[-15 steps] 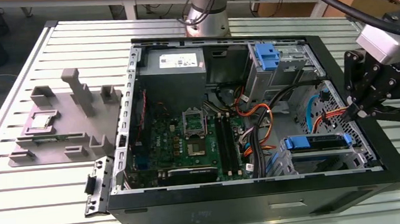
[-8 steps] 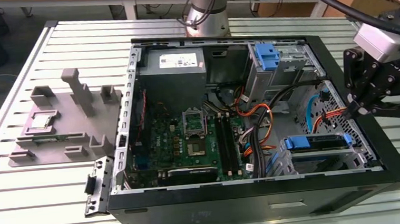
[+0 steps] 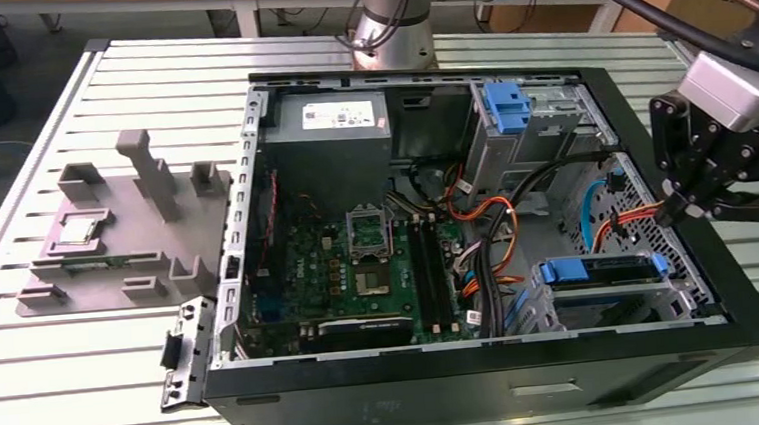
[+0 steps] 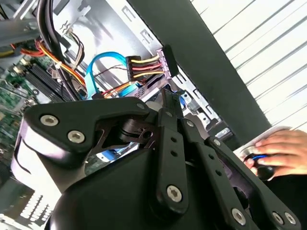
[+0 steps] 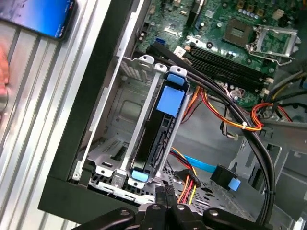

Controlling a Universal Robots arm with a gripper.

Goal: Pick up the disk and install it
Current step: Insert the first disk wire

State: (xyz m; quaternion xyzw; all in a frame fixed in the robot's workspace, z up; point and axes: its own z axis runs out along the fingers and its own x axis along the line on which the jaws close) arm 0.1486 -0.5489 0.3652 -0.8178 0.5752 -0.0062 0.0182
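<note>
While above the case's edge [image 3: 703,250] — gripper [image 3: 684,209], fingers together, empty — disk [image 5: 160,129] in its bay.

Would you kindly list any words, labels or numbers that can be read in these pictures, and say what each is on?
No text can be read.
Power supply sticker: print too small to read.
Motherboard markings: too small.
Front of the case: a pale patch, blurred.
Disk in its bay: blue rails, no print on the side that shows.
Phone screen: plain blue.
</note>
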